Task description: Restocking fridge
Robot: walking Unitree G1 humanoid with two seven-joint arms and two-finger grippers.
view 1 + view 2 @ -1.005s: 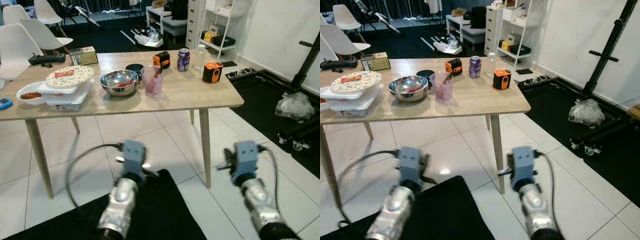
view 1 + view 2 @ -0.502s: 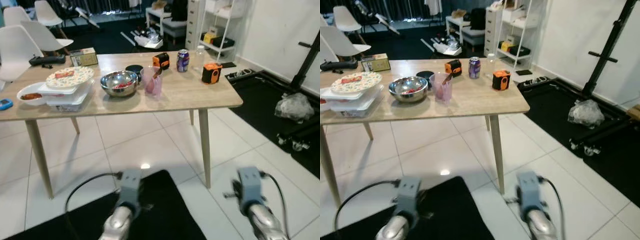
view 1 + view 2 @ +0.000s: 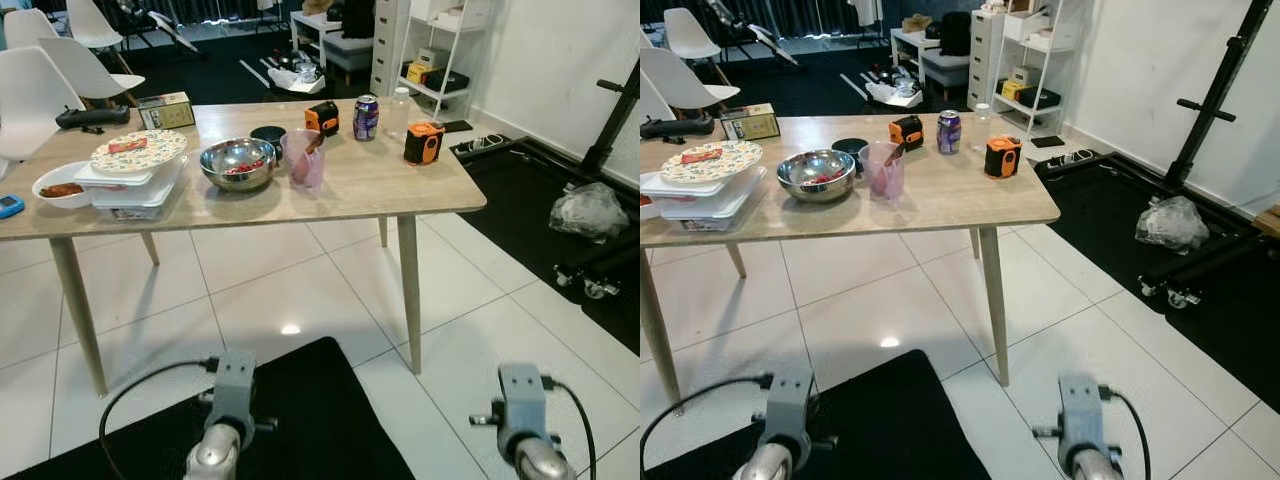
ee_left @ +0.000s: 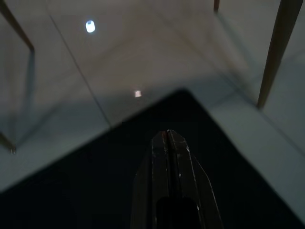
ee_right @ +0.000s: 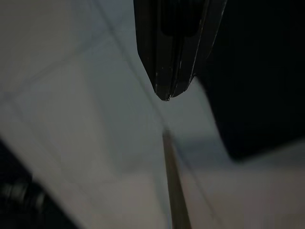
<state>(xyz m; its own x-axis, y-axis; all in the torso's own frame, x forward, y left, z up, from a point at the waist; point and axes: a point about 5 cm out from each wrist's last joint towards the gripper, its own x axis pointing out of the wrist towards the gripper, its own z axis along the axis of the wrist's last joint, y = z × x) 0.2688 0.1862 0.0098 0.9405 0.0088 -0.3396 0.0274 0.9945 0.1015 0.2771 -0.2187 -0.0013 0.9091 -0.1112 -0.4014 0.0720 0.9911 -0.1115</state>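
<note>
A wooden table stands ahead of me. On it are a soda can, a clear bottle, a steel bowl with red food, a pink cup, stacked white containers under a patterned plate and a small white bowl. My two arms hang low in front of it, left wrist and right wrist at the picture's lower edge. In the wrist views, my left gripper is shut and empty over a black mat. My right gripper is shut and empty above the white tiles.
Two orange tape measures and a small box also sit on the table. White chairs stand at the back left, a white shelf at the back. A black rack and a plastic bag are on the right.
Both arms have dropped lower, from mid-picture down to its bottom edge. The things on the table have not moved.
</note>
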